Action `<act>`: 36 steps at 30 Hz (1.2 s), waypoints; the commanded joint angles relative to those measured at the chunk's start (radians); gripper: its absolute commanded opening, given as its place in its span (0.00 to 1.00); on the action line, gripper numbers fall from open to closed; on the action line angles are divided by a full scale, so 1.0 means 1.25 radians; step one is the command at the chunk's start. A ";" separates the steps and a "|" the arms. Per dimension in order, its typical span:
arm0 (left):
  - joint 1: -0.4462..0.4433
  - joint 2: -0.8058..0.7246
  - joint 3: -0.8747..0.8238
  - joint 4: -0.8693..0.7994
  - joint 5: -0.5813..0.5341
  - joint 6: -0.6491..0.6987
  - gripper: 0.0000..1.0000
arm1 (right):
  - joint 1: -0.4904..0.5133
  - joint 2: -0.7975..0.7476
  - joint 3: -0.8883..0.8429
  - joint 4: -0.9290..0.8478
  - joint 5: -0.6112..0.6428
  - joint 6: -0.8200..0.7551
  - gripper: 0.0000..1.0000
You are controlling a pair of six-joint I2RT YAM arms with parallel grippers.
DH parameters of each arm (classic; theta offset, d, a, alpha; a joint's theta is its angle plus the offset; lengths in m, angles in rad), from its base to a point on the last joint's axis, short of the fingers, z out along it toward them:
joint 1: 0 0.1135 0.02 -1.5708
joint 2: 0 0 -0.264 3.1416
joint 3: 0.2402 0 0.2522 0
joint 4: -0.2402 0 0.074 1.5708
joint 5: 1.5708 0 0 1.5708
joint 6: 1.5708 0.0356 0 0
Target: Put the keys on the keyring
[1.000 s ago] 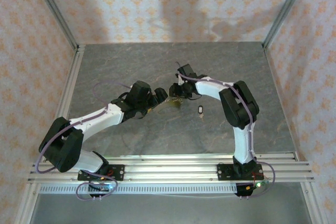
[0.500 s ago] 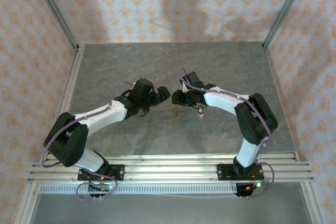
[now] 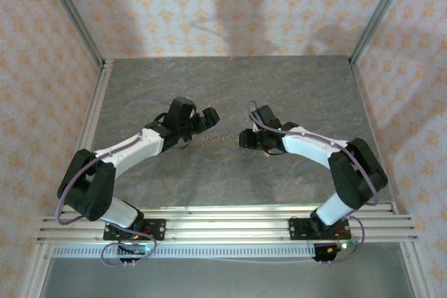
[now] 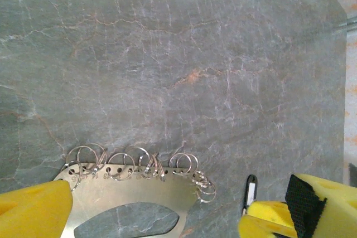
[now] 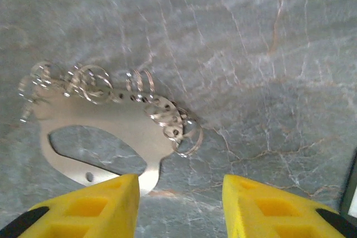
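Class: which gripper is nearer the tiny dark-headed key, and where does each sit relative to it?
Right, as far as I can tell. The right gripper sits close beside the key; the left gripper hangs open over the keyring, farther off.

No legible text, label, brand or number seen anywhere. Tiny dark marks along holed edge of keyring [image 4: 128,190] were too small to read. Desk [image 4: 178,54] bore stone veining, no print.

White arms [image 3: 133,148], black joints [image 3: 91,186], yellow pincer fingers [image 5: 83,210]
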 commanded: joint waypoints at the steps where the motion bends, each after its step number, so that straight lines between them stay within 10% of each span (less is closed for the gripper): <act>1: 0.002 -0.024 0.016 -0.030 0.008 0.027 1.00 | 0.022 0.024 -0.001 0.018 0.006 0.015 0.43; 36: 0.002 -0.006 0.006 -0.007 0.026 0.030 1.00 | 0.046 0.135 0.120 0.008 0.007 0.002 0.42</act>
